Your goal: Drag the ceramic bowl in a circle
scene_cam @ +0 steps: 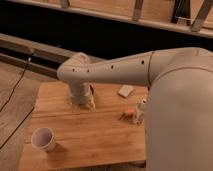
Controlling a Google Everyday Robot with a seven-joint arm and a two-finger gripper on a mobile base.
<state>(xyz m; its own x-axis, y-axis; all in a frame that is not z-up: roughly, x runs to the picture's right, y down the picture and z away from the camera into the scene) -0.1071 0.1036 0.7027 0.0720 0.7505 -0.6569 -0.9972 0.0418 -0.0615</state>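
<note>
The ceramic bowl does not show; it is either hidden behind my arm or out of view. My white arm reaches from the right across the wooden table (100, 135) and bends down at the far left. The gripper (84, 102) points down onto the table's back left part, below the wrist. A small dark reddish patch (92, 90) shows just beside the wrist, but I cannot tell what it is.
A white cup (43, 139) stands near the front left corner. A pale flat packet (126, 90) lies at the back middle. A small orange thing (129, 113) and a white object (141, 107) sit by my arm's base. A black cable (19, 82) runs along the floor on the left.
</note>
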